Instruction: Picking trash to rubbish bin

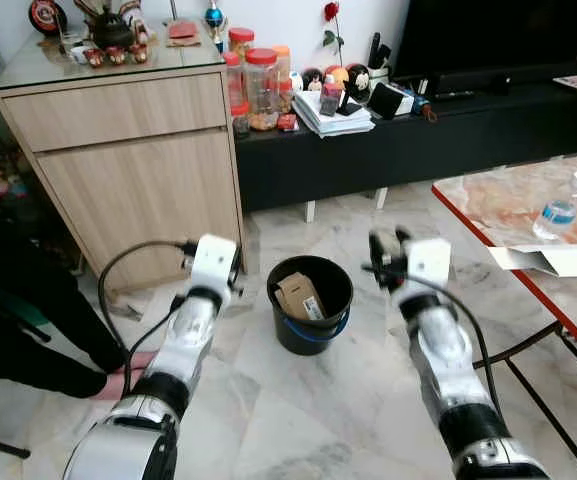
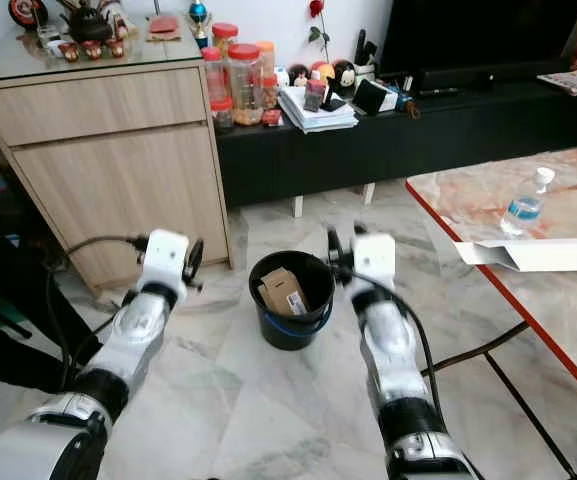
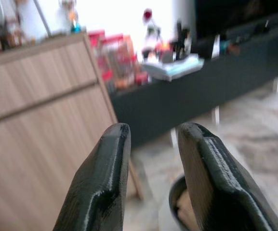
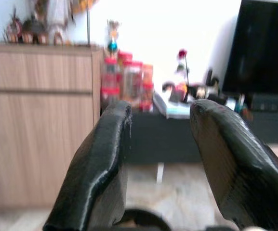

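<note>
The room is evenly and brightly lit, with soft daylight and only faint shadows on the pale marble floor point(image 1: 298, 410). The glass top of the wooden cabinet point(image 1: 128, 150) shows a mild sheen, and the glossy marble table point(image 1: 513, 205) reflects light near its red edge. The head views are mostly sharp, though the right gripper point(image 1: 386, 262) is smeared by motion blur. The space beneath the black TV bench point(image 1: 418, 140) is fairly light. In both wrist views the white wall point(image 4: 167, 29) behind the cabinet is blown out to glare, the background is soft and hazy, and the near black fingers point(image 3: 105, 187) look large and slightly blurred.
</note>
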